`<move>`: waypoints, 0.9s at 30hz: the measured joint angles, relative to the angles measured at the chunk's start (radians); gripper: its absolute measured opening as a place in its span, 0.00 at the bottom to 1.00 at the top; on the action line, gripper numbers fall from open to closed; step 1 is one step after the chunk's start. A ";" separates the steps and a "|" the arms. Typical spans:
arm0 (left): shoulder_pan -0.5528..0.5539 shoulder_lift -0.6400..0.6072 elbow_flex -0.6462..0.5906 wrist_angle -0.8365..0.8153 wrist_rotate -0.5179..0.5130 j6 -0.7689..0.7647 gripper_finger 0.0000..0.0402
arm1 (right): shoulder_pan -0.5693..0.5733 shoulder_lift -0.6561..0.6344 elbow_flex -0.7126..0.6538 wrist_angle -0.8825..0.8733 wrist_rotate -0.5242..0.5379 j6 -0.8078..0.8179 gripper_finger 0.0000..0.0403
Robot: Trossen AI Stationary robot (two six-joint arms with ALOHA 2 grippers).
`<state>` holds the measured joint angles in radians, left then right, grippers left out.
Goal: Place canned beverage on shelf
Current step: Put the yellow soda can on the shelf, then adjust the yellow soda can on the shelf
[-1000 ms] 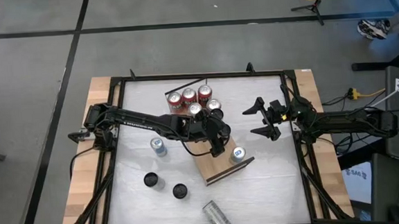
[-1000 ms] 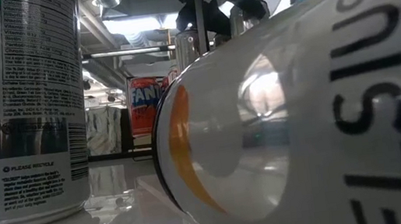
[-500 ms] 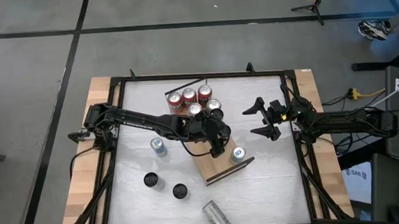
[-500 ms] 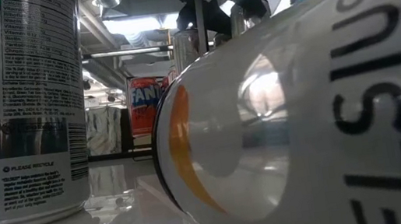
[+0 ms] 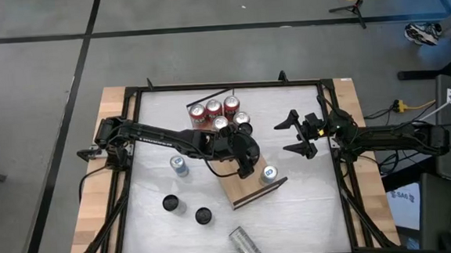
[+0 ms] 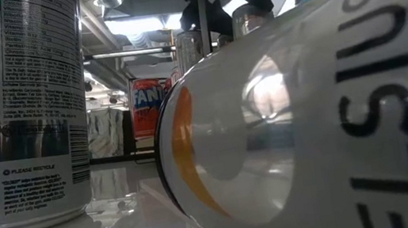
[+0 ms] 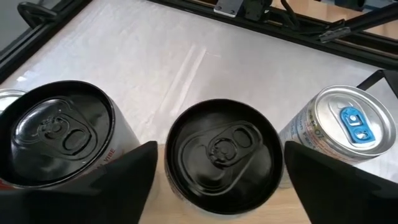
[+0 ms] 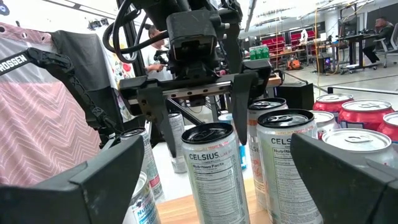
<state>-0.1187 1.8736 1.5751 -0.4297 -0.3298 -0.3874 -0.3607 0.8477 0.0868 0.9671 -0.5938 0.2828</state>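
The left gripper (image 5: 245, 158) hangs over the shelf (image 5: 245, 190), its fingers spread apart on either side of a black-topped can (image 7: 224, 155) that stands upright on the wood. The right gripper (image 5: 296, 135) waits released near the desk's (image 5: 301, 208) right edge.

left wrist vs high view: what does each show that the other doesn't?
Only the left wrist view: the lids close up, a black-topped can standing between the left gripper's open fingers, not touching either, a second black-topped can on one side and a silver can with a blue tab on the other.

Only the high view: the red cans at the shelf's far end, two black-topped cans on the white table, a can lying on its side, and the right gripper open, waiting off to the side.

Both: the wooden shelf and the blue-tab can.
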 joint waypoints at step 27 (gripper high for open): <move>-0.001 -0.036 -0.002 0.097 0.011 0.005 0.91 | 0.000 0.000 0.000 0.000 0.000 0.000 0.99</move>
<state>-0.1196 1.8378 1.5734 -0.3328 -0.3187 -0.3824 -0.3603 0.8478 0.0872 0.9668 -0.5941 0.2826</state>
